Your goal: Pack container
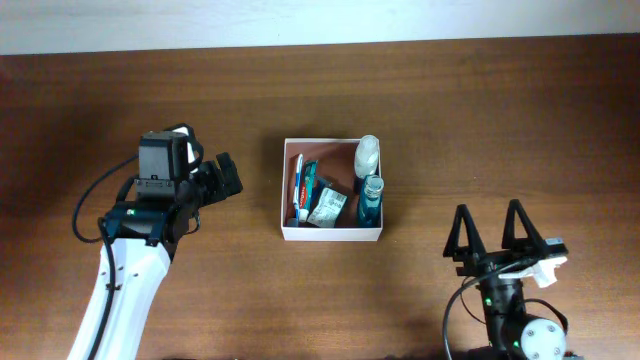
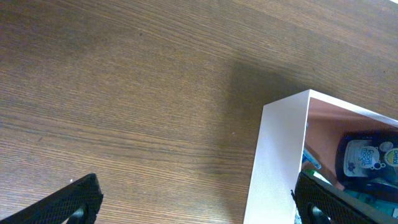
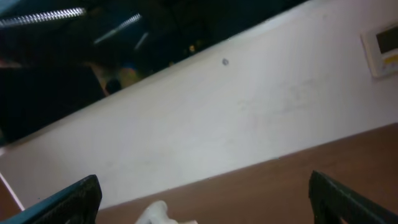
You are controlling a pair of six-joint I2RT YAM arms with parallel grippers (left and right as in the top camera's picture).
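Brown wooden surface [image 1: 480, 120] carries the container [image 1: 330, 233] at its middle, with bottles [image 1: 368, 152] and tubes [image 1: 299, 190] inside. Near its left wall sits the left arm [image 1: 125, 275]; the right arm [image 1: 505, 300] is off to the right. Both sets of jaws stand spread and empty. Packing looks finished, so the next move is likely to pull back clear.

One container [image 1: 332, 234], one pale bottle [image 1: 368, 152], one blue bottle [image 1: 371, 202], one sachet [image 1: 327, 208], two grippers [image 1: 228, 178] [image 1: 488, 210].

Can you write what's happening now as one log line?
container: toiletries inside | left gripper: open, beside container | right gripper: open, empty
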